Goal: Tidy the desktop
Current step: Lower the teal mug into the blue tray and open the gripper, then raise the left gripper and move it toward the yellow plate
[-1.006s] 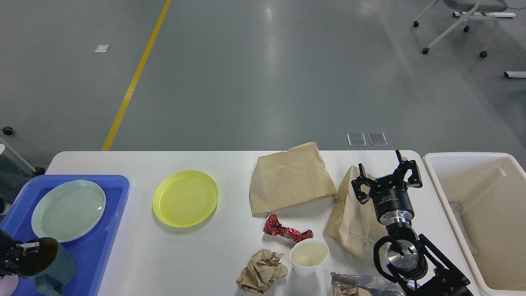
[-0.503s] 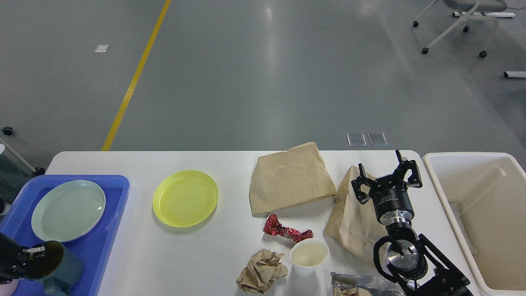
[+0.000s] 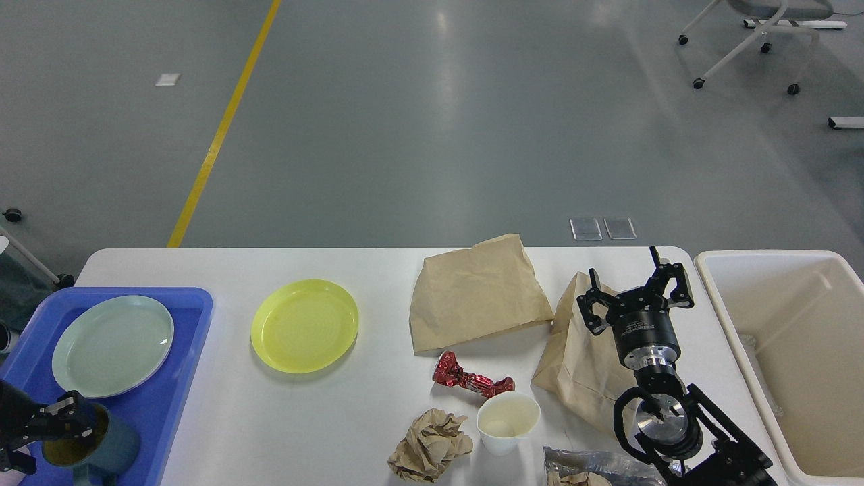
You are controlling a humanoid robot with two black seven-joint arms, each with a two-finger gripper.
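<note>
Grey workshop floor with a yellow line runs behind the desktop point(image 3: 378, 266), a white table filling the lower part of the head view, with a blue tray point(image 3: 172, 378) at its left end and a cream bin point(image 3: 803, 364) just past its right end. On the tray lie a pale green plate point(image 3: 111, 344) and a dark teal mug point(image 3: 101, 445). The left gripper point(image 3: 64, 418) sits at the mug's rim, one finger seemingly inside the mouth, but it has opened and let go of the wall. The right gripper point(image 3: 634, 290) hovers with jaws spread and empty above a brown paper bag point(image 3: 580, 358); a second bag point(image 3: 476, 293) lies beside it. Left on the table are a yellow plate point(image 3: 304, 326), a red wrapper point(image 3: 469, 381), a paper cup point(image 3: 507, 422), a crumpled paper ball point(image 3: 430, 445) and a clear plastic bag point(image 3: 594, 466) at the near edge. Most of the tidying is judged undone. If the left arm withdraws with a finger inside the mug, it could tip the mug or drag it off the tray's near edge. On the right, a flat bag gives little to pinch; the fingers could slide off, shove it into the cup and topple it, or sweep the wrapper along.
</note>
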